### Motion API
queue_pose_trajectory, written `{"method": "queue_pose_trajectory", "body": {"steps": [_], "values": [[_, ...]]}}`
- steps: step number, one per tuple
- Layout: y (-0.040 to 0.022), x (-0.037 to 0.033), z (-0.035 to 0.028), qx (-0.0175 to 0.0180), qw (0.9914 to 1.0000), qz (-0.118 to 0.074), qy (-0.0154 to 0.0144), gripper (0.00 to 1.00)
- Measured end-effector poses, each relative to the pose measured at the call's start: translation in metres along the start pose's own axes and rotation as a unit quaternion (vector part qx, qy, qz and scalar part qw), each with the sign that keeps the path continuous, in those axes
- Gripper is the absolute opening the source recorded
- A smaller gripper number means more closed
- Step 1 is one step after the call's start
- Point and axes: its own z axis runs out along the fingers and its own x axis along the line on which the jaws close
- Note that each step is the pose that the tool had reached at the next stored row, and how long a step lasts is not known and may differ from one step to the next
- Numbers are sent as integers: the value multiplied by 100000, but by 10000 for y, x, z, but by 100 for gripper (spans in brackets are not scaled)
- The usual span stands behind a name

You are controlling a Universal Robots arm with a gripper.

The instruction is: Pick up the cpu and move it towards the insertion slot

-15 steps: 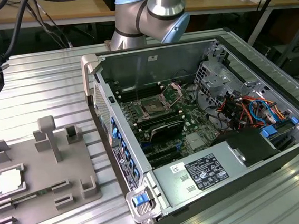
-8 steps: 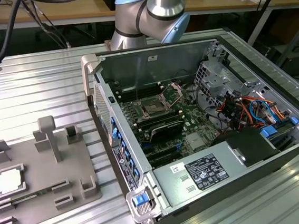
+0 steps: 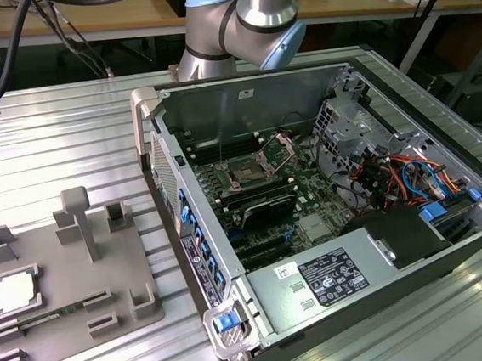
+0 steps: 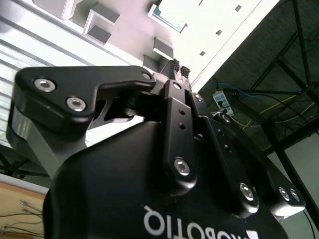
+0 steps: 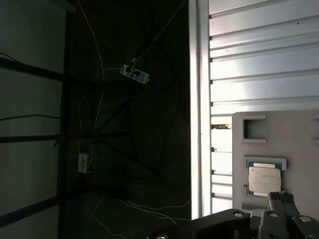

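Note:
The cpu (image 3: pixel 16 292) is a small pale silvery square lying in a pocket of the grey tray (image 3: pixel 109 317) at the exterior view's left. It also shows as the cpu (image 5: pixel 264 179) in the first wrist view, just beyond my gripper (image 5: pixel 282 197). In the second wrist view the gripper (image 4: pixel 180 68) has its fingers drawn together with nothing between them, hanging above the tray and apart from the cpu. The insertion slot (image 3: pixel 248 169) is a dark square socket with a metal frame inside the open computer case.
The open computer case (image 3: pixel 146 121) stands at the exterior view's right, with a raised side wall between tray and socket. Grey plastic blocks (image 3: pixel 78 222) rise from the tray. The ribbed metal table (image 3: pixel 66 137) drops off beside the tray. Cables and drive cages (image 3: pixel 394 174) crowd the case's right side.

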Motion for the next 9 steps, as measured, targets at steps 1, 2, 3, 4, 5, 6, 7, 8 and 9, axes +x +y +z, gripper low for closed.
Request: {"method": "queue_pose_trajectory", "body": {"steps": [1,2,3,4,5,6,7,8,9], "values": [[0,0,0,0,100000,-3,-1,11],[0,0,0,-1,100000,-3,-1,12],[0,0,0,-3,100000,-4,0,24],[0,0,0,-2,100000,-3,0,30],[0,1,0,-1,100000,-1,-1,36],[0,1,0,-3,100000,-1,-1,42],[0,1,0,0,100000,-2,-1,42],[0,1,0,0,100000,-2,0,48],[0,1,0,0,100000,-4,-1,48]]}}
